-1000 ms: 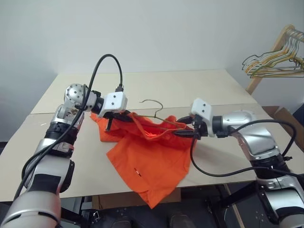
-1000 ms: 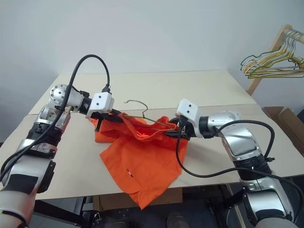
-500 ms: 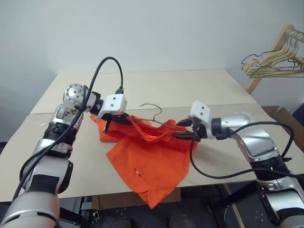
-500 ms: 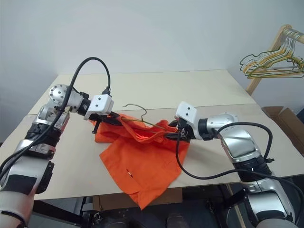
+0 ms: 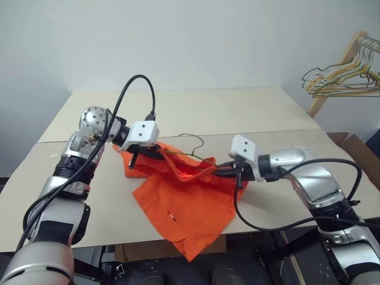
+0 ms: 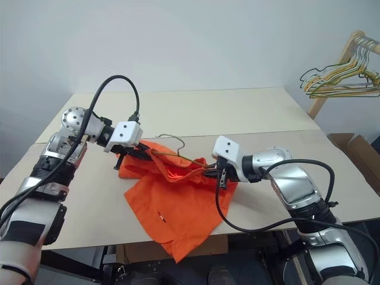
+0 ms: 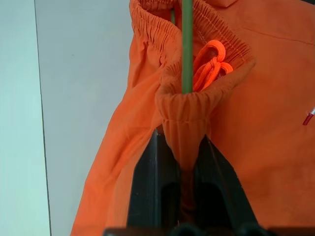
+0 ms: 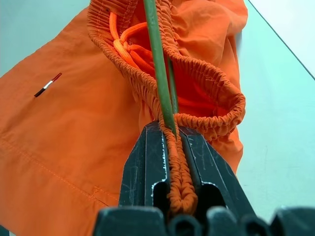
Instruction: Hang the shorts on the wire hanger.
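Note:
The bright orange shorts lie on the table's middle, with one leg drooping over the front edge. The wire hanger runs inside the gathered waistband, and its small hook sticks up behind. My left gripper is shut on the left end of the waistband, with the wire passing just above its fingers. At the right end, my right gripper is shut on the waistband together with the hanger's wire. Both hold the waistband a little off the table. The orange drawstring shows inside the opening.
The pale wooden table has a seam across its middle. A wooden rack with several wire hangers stands at the back right, off the table. A cardboard box sits by the right edge. Black cables loop off both wrists.
My right gripper's fingers have closed on the waistband and wire, and that hand has sunk slightly toward the left. The hanger's hook sits lower. The left gripper keeps its grip.

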### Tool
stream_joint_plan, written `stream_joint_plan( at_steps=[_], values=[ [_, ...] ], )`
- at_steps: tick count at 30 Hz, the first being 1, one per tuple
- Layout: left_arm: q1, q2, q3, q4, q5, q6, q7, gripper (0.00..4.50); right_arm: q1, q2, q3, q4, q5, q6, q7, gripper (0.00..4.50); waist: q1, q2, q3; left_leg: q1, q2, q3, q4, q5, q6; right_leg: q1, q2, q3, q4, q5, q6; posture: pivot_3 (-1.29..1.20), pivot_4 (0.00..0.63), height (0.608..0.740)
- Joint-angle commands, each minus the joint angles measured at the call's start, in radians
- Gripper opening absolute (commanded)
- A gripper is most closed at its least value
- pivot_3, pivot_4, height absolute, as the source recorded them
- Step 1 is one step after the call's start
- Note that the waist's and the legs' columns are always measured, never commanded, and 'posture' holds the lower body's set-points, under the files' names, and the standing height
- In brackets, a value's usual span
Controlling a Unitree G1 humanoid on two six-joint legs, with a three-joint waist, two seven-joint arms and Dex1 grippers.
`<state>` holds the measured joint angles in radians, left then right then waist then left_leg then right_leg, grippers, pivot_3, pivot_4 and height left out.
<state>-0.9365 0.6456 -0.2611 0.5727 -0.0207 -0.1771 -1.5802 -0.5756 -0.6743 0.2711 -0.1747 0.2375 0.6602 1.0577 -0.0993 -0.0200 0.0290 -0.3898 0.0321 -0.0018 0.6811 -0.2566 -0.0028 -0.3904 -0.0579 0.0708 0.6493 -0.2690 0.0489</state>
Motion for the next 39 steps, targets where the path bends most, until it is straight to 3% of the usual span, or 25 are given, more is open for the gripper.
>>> stream_joint_plan(
  at_steps=[1, 3, 4, 18, 25, 31, 39],
  values=[
    [-0.015, -0.003, 0.006, 0.015, 0.02, -0.047, 0.047, 0.0, -0.01, -0.004, -0.012, -0.038, -0.001, 0.009, -0.017, 0.13, 0.0, 0.0, 0.0, 0.0, 0.0, 0.0, 0.0, 0.0, 0.0, 0.0, 0.0, 0.0, 0.0, 0.0, 0.0, -0.11, 0.0, 0.74],
    [-0.024, 0.005, 0.02, 0.061, 0.02, -0.048, 0.054, 0.0, -0.009, -0.024, -0.03, -0.041, 0.011, 0.021, -0.007, 0.13, 0.0, 0.0, 0.0, 0.0, 0.0, 0.0, 0.0, 0.0, 0.0, 0.0, 0.0, 0.0, 0.0, 0.0, 0.0, -0.11, 0.0, 0.74],
    [-0.028, 0.014, 0.025, 0.082, 0.019, -0.055, 0.053, 0.65, -0.006, -0.043, -0.042, -0.045, 0.016, 0.018, 0.004, 0.13, 0.0, 0.0, 0.0, 0.0, 0.0, 0.0, 0.0, 0.0, 0.0, 0.0, 0.0, 0.0, 0.0, 0.0, 0.0, -0.11, 0.0, 0.74],
    [-0.059, 0.08, 0.11, 0.288, 0.004, -0.124, 0.125, 4.5, -0.036, -0.258, -0.215, -0.054, 0.149, 0.063, 0.14, 0.12, 0.0, 0.0, 0.0, 0.0, 0.0, 0.0, 0.0, 0.0, 0.0, 0.0, 0.0, 0.0, 0.0, 0.0, 0.0, -0.12, 0.0, 0.74],
    [-0.049, 0.074, 0.159, 0.305, -0.006, -0.117, 0.189, 4.5, -0.071, -0.341, -0.309, -0.029, 0.244, 0.185, 0.148, 0.12, 0.001, 0.0, 0.0, 0.0, 0.0, 0.0, 0.0, 0.0, 0.0, 0.0, 0.0, 0.0, 0.0, 0.0, 0.0, -0.14, 0.0, 0.74],
    [-0.034, 0.009, 0.292, 0.206, -0.211, 0.034, 0.13, 4.5, -0.048, -0.355, -0.321, -0.05, 0.25, 0.286, 0.075, 0.12, -0.004, 0.0, 0.0, -0.001, 0.0, 0.001, 0.0, 0.0, 0.0, -0.001, -0.001, 0.0, 0.0, 0.0, 0.0, -0.17, 0.0, 0.74],
    [0.072, -0.045, 0.39, -0.123, -0.459, 0.297, 0.109, 4.5, -0.01, -0.347, -0.494, -0.031, 0.271, 0.587, -0.169, 0.12, -0.034, 0.0, 0.0, -0.002, 0.0, 0.0, 0.0, 0.0, 0.0, -0.001, -0.002, 0.0, 0.0, 0.0, 0.0, -0.21, 0.0, 0.74]
  ],
)
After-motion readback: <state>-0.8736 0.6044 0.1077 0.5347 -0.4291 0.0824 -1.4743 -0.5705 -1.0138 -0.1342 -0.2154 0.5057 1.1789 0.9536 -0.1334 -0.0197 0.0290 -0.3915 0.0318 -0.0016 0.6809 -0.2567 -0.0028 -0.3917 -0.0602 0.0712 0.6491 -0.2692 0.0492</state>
